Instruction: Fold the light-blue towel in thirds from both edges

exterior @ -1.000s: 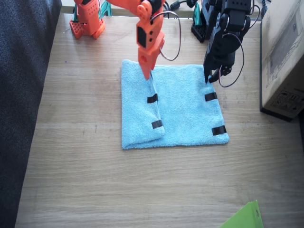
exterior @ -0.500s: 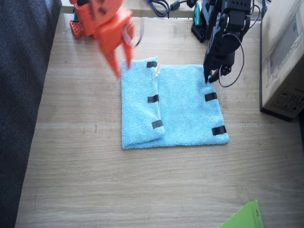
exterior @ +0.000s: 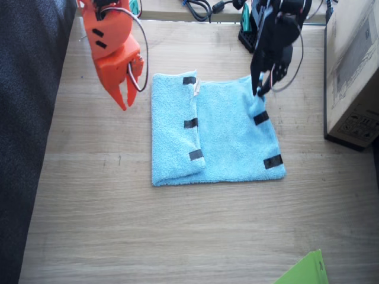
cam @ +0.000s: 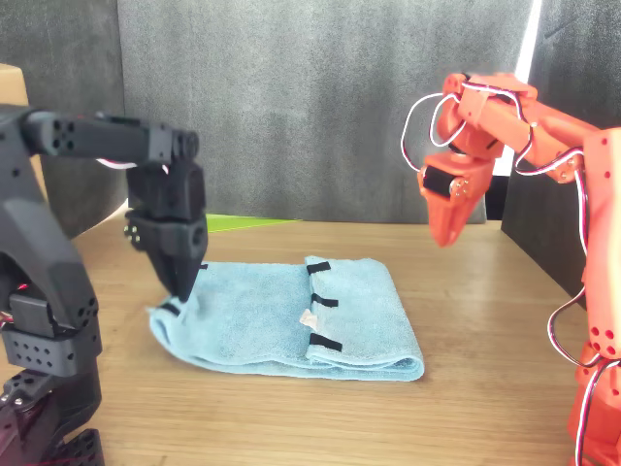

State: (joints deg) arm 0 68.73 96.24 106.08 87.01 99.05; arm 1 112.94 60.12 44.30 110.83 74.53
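The orange fingers [exterior: 125,97] of the right gripper [exterior: 128,90] are a little way apart and hold nothing; they hang in the air just off the folded side of the light-blue towel [exterior: 225,133], near its far corner. In the front view this right gripper [cam: 449,230] is up high, well above the wooden table [exterior: 177,236], and not touching the towel. The towel lies flat in the middle of the table. The short side nearest the right gripper is already folded over onto the towel, and its three black tape strips [exterior: 190,123] sit in a row on top, with a small white tag [exterior: 196,87] by the far strip. Past the fold, the towel is one flat layer out to its other short side, where two black strips show. At the far corner of that side, the black left gripper [exterior: 258,89] points down, and its tips pinch the towel's edge. In the front view the left gripper [cam: 180,284] is closed on that corner, and the cloth there is pulled up a little off the table. A cardboard box [exterior: 354,71] stands beyond that side of the towel.
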